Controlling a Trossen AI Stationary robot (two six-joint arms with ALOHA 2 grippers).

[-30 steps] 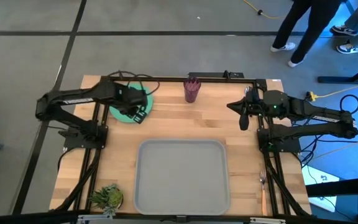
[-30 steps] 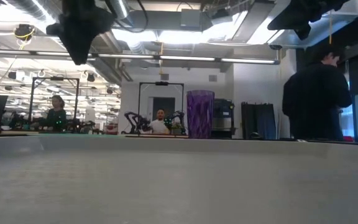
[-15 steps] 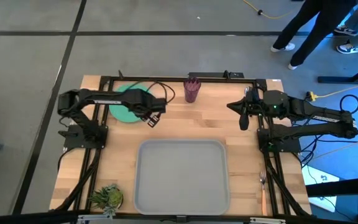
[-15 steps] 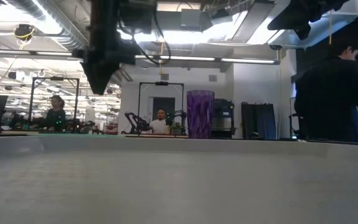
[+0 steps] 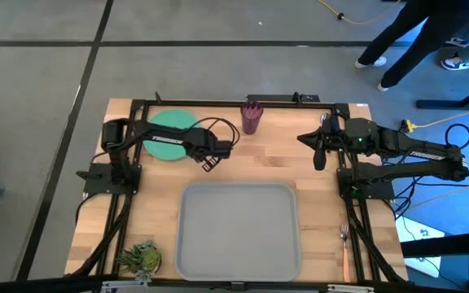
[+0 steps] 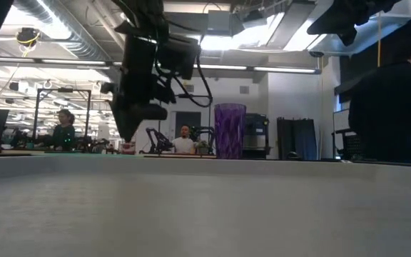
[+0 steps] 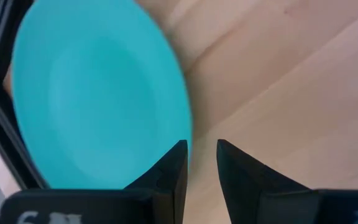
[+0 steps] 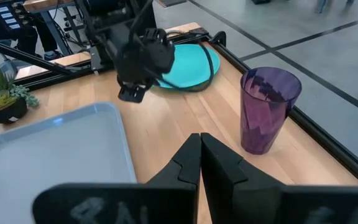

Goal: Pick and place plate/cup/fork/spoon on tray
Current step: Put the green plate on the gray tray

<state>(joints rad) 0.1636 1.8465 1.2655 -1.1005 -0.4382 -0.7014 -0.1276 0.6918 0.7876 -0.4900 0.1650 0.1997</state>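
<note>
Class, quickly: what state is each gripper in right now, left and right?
Left gripper: slightly open, empty, above the table beside the plate.
Right gripper: shut, empty, waiting at the table's right side.

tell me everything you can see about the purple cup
The cup is a small translucent purple tumbler, plastic by its look, with faceted walls that widen toward the open rim. It stands upright and looks empty on the wooden table by the far edge, right of the plate. Nothing touches it; both tools are clear of it.
</note>
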